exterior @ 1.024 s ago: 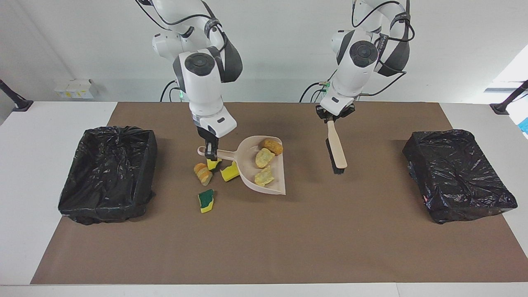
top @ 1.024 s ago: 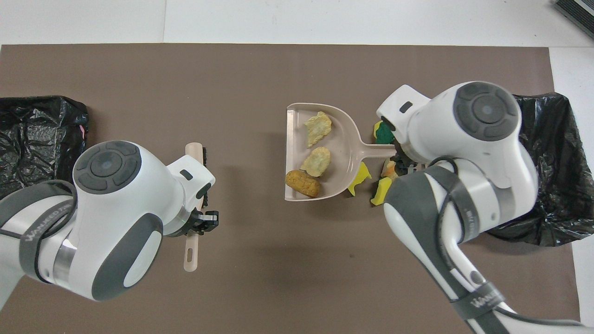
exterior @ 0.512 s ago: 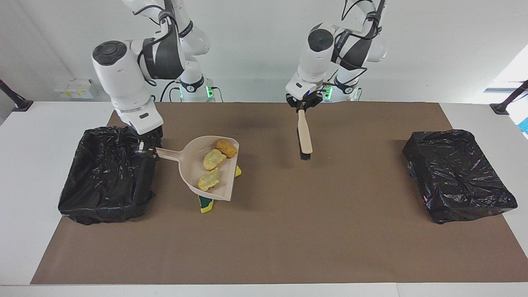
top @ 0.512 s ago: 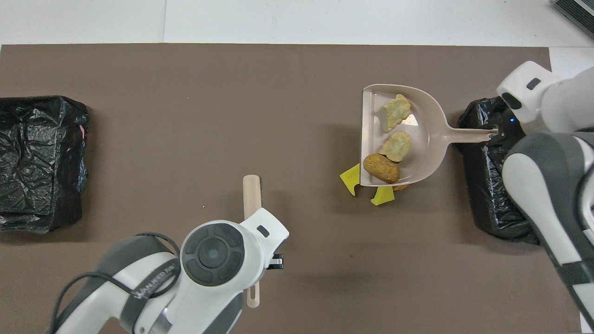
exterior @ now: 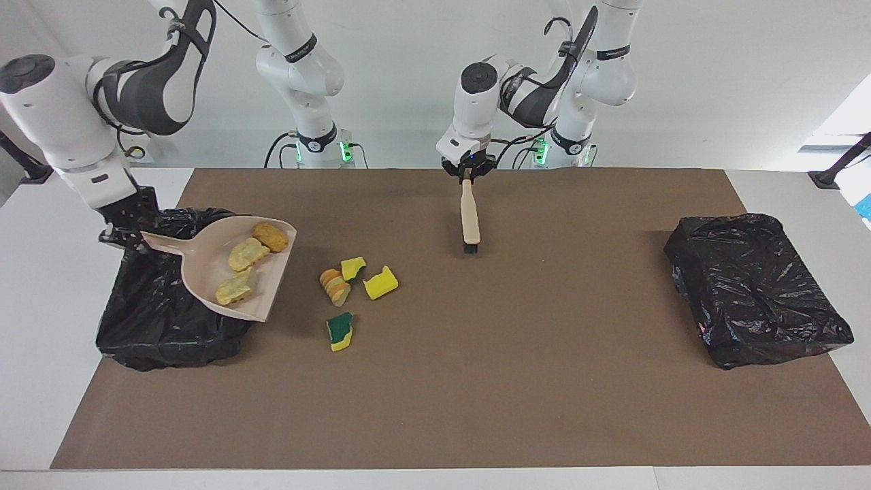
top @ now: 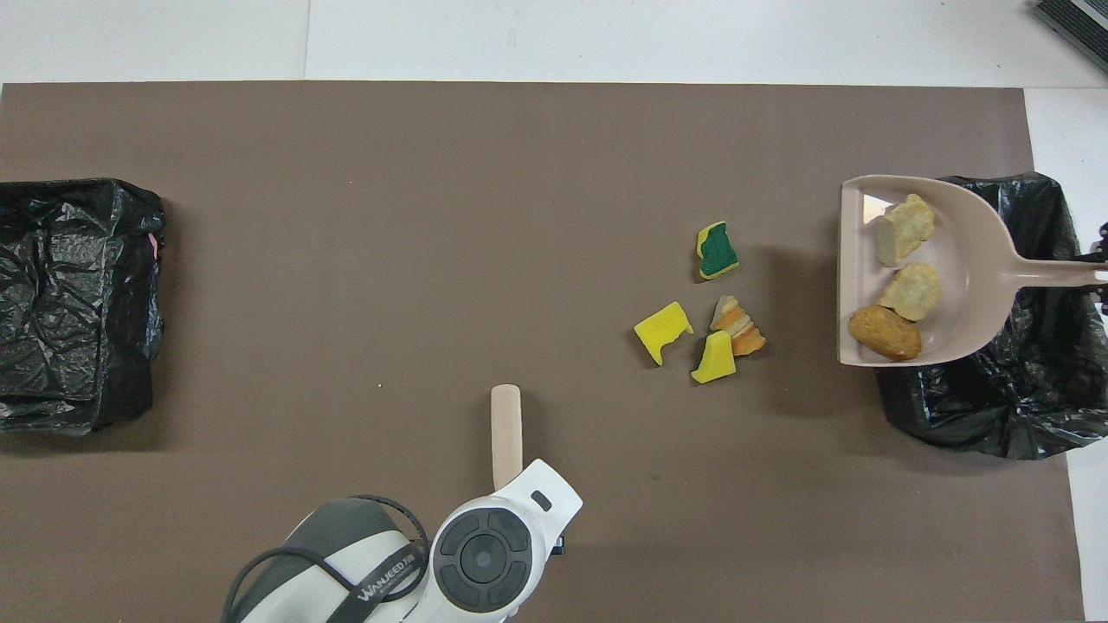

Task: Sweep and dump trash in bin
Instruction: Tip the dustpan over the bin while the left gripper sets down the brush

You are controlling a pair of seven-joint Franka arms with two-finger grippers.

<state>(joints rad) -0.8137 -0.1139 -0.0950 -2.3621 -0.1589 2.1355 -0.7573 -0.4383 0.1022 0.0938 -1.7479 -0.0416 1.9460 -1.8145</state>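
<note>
My right gripper [exterior: 126,233] is shut on the handle of the beige dustpan [exterior: 201,269], held up over the black-lined bin [exterior: 156,327] at the right arm's end. Three bread pieces of trash [exterior: 246,255] lie in the pan [top: 965,260]. On the mat beside the bin [top: 1030,389] lie a green-faced sponge chunk [exterior: 339,331], two yellow chunks [exterior: 380,283] and a bread scrap [exterior: 335,286]. My left gripper [exterior: 468,178] is shut on the brush [exterior: 469,221], which hangs over the mat's middle near the robots. From overhead its wrist hides the fingers, and only the brush [top: 505,428] shows.
A second black-lined bin [exterior: 755,299] stands at the left arm's end of the table. The brown mat [exterior: 517,381] covers most of the tabletop, with white table around it.
The right arm lifted the dustpan with its three pieces away from the scraps and carried it over the bin. The left arm drew the brush back toward the robots.
</note>
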